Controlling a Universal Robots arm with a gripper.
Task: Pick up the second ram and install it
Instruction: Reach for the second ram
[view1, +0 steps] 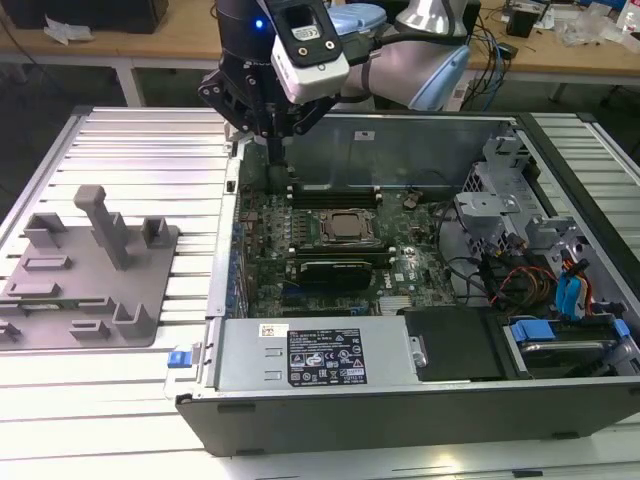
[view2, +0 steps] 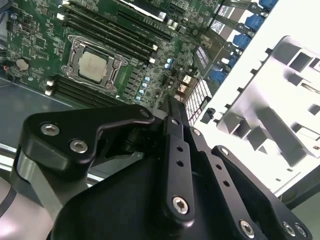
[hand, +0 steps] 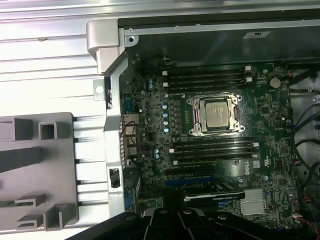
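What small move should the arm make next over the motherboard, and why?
Probably a short shift toward the exterior view's right. The gripper hangs over the far corner of the motherboard, just off the ends of the black memory slots on the far side of the processor socket, so it does not look lined up over a slot yet.

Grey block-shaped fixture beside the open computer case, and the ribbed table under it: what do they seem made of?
The grey block-shaped fixture looks like moulded or printed plastic: matte, uniform grey, no glints on its posts and pockets. The ribbed table looks like bare aluminium: silvery slats with even grooves that reflect light brightly.
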